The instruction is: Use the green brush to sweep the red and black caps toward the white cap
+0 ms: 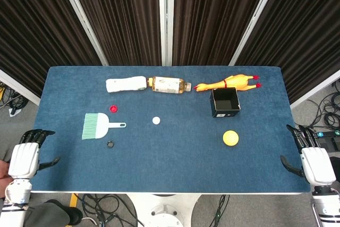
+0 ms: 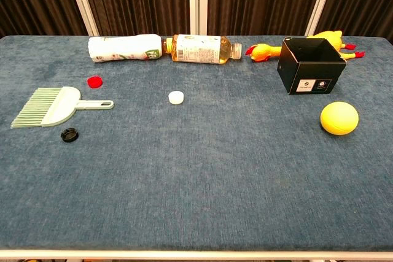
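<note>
The green brush (image 1: 97,126) (image 2: 52,106) lies flat on the blue table at the left, bristles to the left, handle pointing right. A red cap (image 1: 112,108) (image 2: 94,81) sits just behind it, and a black cap (image 1: 110,144) (image 2: 69,134) just in front of it. The white cap (image 1: 156,120) (image 2: 176,96) rests near the table's middle, right of the brush handle. My left hand (image 1: 26,158) hangs off the table's left front corner, fingers apart and holding nothing. At the right front corner my right hand (image 1: 311,158) is likewise open. The chest view shows neither hand.
Along the back edge lie a white rolled pouch (image 1: 125,84) (image 2: 124,48), a clear bottle (image 1: 169,84) (image 2: 201,48) and a yellow rubber chicken (image 1: 227,83) (image 2: 264,51). A black open box (image 1: 225,102) (image 2: 309,65) and a yellow ball (image 1: 230,138) (image 2: 339,118) stand at the right.
</note>
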